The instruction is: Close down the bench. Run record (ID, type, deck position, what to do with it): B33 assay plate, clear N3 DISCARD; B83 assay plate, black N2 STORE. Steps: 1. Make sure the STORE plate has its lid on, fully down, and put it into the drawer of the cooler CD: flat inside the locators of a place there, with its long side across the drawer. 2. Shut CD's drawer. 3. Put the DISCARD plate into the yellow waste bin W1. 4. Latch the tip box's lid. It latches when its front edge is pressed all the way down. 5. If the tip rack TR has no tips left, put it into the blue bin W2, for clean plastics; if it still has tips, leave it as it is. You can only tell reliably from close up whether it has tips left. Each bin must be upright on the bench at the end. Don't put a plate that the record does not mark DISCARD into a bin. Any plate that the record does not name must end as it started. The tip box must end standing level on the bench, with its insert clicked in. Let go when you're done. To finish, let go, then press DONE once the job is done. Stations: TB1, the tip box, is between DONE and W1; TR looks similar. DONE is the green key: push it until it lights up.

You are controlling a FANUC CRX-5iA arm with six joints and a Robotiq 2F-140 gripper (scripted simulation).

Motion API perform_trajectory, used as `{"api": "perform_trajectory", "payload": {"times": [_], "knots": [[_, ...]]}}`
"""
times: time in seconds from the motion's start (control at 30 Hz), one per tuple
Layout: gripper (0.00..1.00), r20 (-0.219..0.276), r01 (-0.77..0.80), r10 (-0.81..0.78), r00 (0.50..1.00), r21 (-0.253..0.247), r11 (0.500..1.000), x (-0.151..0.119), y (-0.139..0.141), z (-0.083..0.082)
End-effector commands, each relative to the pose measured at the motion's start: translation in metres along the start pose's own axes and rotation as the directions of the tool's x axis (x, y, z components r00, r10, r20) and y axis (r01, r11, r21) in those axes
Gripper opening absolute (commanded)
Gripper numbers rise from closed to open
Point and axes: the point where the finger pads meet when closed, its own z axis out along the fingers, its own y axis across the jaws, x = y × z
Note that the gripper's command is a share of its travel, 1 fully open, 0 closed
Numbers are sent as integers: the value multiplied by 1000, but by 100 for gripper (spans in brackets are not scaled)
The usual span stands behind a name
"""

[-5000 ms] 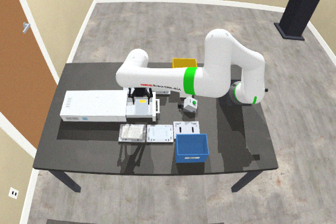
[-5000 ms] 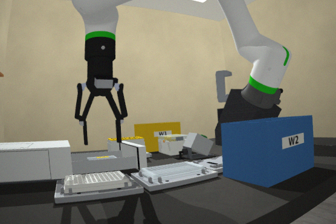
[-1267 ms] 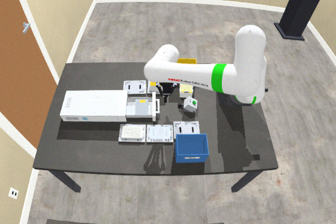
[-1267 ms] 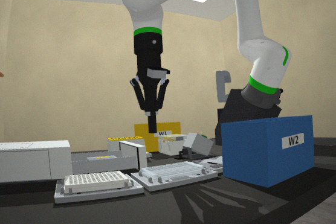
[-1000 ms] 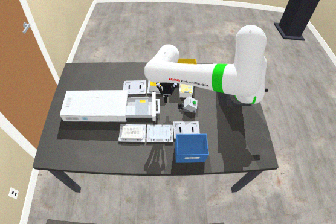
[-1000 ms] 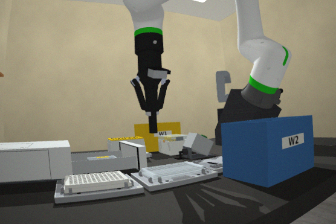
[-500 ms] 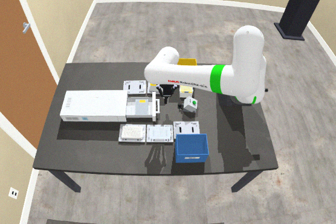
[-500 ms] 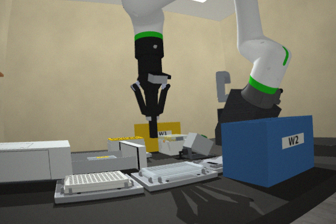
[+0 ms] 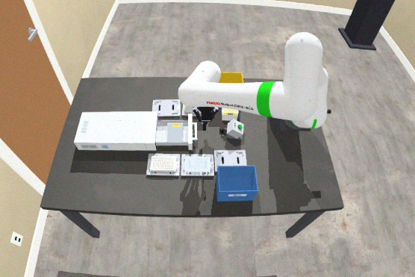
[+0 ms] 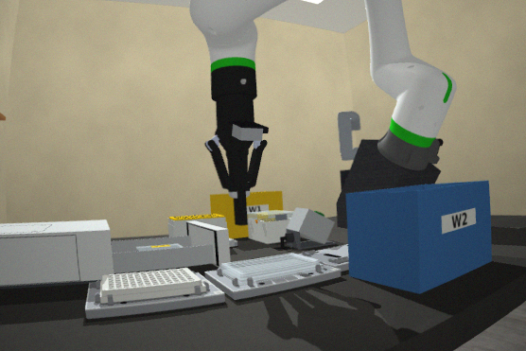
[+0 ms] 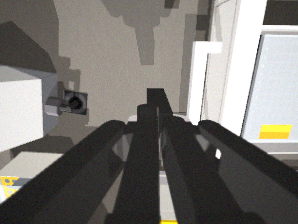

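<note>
Black end effector point(image 10: 240, 208) is fully closed and empty, beside CD's open drawer point(image 9: 175, 134), which holds the lidded plate point(image 9: 172, 133). If I descend off-line, my fingers could strike the drawer front point(image 9: 192, 131) and skew it.

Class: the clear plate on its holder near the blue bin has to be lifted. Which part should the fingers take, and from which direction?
Probably from straight above, the fingers across the clear plate's short width, one on each long side wall. It lies flat on its holder, with corner tabs around it, so a sideways approach looks blocked.
</note>
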Motion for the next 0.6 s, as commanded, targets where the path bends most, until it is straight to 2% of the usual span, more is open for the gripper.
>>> {"api": "perform_trajectory", "payload": {"times": [0.0, 0.57], "knots": [[10, 1, 0, 0, 1000, -1, 1000, 0, 1, 5], [10, 1, 0, 0, 1000, -1, 1000, 0, 1, 25]]}}
